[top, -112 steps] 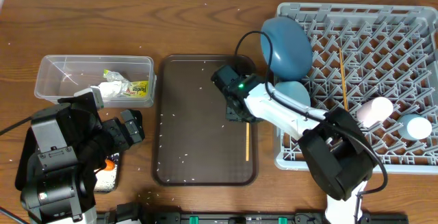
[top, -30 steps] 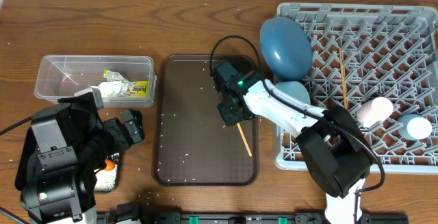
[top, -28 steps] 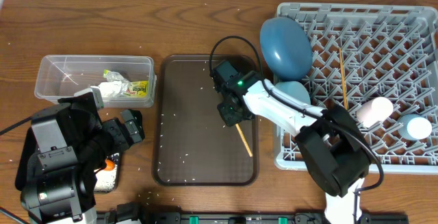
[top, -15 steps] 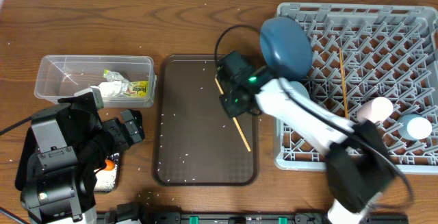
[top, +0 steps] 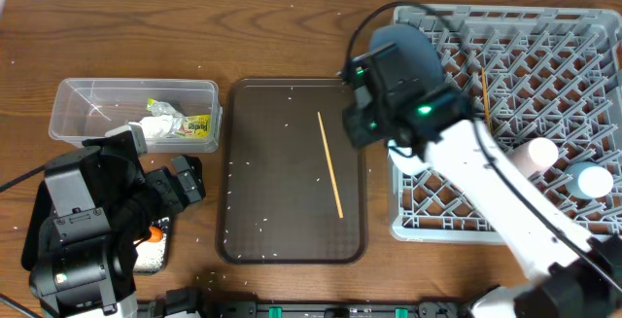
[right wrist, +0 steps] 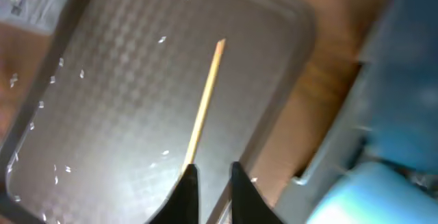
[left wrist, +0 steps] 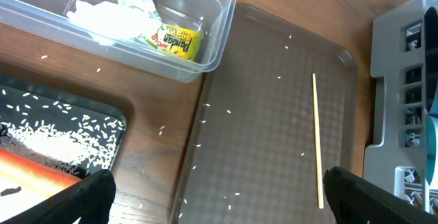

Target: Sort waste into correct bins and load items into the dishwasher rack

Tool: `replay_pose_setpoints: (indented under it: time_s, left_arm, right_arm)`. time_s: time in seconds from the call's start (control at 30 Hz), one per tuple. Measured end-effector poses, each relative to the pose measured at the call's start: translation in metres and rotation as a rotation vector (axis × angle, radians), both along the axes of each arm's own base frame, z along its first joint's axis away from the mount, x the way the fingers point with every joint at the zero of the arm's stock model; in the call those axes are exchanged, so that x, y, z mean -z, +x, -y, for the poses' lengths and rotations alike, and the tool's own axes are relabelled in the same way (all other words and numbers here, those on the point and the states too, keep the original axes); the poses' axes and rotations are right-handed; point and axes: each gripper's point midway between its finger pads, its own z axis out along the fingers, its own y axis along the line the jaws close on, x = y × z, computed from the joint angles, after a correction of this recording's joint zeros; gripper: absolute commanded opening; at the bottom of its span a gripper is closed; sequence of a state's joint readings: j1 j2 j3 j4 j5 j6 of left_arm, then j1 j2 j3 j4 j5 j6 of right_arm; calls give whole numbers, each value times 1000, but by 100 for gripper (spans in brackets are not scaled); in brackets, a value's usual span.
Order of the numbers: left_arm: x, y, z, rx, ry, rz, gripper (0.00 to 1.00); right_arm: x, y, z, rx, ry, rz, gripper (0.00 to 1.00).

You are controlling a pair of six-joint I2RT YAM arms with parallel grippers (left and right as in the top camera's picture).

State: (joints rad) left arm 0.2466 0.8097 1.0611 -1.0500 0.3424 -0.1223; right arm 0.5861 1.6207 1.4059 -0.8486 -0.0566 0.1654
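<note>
Your right pincer (right wrist: pixel 213 172) hangs above the right side of the dark brown serving tray (top: pixel 255 230), its fingers drawn almost together with only a thin slit between them and nothing in it. One wooden chopstick (top: pixel 329 165) lies loose and flat on that tray, running lengthwise a little right of the middle. In the right wrist view its near end seems to meet one fingertip, but the overhead view shows it lying free. The other chopstick (top: pixel 485 89) lies across the pegs of the grey dishwasher rack (top: pixel 554 36), its lower part hidden by your arm. The blue plate (top: pixel 408 60) stands on edge at the rack's left side, and the pinkish-white cup (top: pixel 537 150) and light-blue cup (top: pixel 590 178) sit near its right edge. Your left pincer (left wrist: pixel 217 183) is spread wide and holds nothing, high over the desk (top: pixel 117 26) just left of the brown tray. The clear tub (top: pixel 68 104) holds the wrapper (top: pixel 197 126) and white napkin (top: pixel 146 128). The black tray (left wrist: pixel 116 125) beside it holds rice (left wrist: pixel 55 138) and the carrot (left wrist: pixel 34 176). More rice dots the brown tray.
</note>
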Motion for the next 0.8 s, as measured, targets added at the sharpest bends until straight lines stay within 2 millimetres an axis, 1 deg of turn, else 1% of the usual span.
replay_pose_setpoints:
  time_s: [0.03, 0.07, 0.13, 0.2, 0.23, 0.33, 0.4, 0.47, 0.5, 0.57, 0.67, 0.7, 0.8]
  left_arm:
    - [0, 0, 0, 0, 0, 0, 98]
    - [0, 0, 0, 0, 0, 0, 98]
    - [0, 0, 0, 0, 0, 0, 98]
    - [0, 0, 0, 0, 0, 0, 98]
    - [0, 0, 0, 0, 0, 0, 98]
    - [0, 0, 0, 0, 0, 0, 98]
    - [0, 0, 0, 0, 0, 0, 98]
    - [0, 0, 0, 0, 0, 0, 98]
    - [0, 0, 0, 0, 0, 0, 98]
    - [0, 0, 0, 0, 0, 0, 98]
    - [0, 0, 0, 0, 0, 0, 98]
    - [0, 0, 0, 0, 0, 0, 98]
    - [0, 0, 0, 0, 0, 0, 98]
  right_arm:
    - [12, -5, -10, -21, -13, -28, 32]
    - [22, -8, -16, -28, -23, -52, 38]
    - [51, -15, -29, -38, -60, -112, 43]
    - [82, -22, -37, -17, -102, -181, 47]
    - [99, -24, -39, 2, -120, -216, 48]
    - [134, -28, -32, 87, -175, -288, 50]
    - [148, -26, -27, 133, -194, -310, 43]
    - [158, -26, -26, 162, -204, -325, 38]
    - [161, -27, -25, 170, -209, -333, 33]
    - [166, -27, -23, 181, -215, -343, 17]
    - [168, -26, -24, 191, -212, -346, 8]
    - [169, -26, -25, 189, -209, -347, 1]
    - [168, -26, -26, 191, -201, -348, 1]
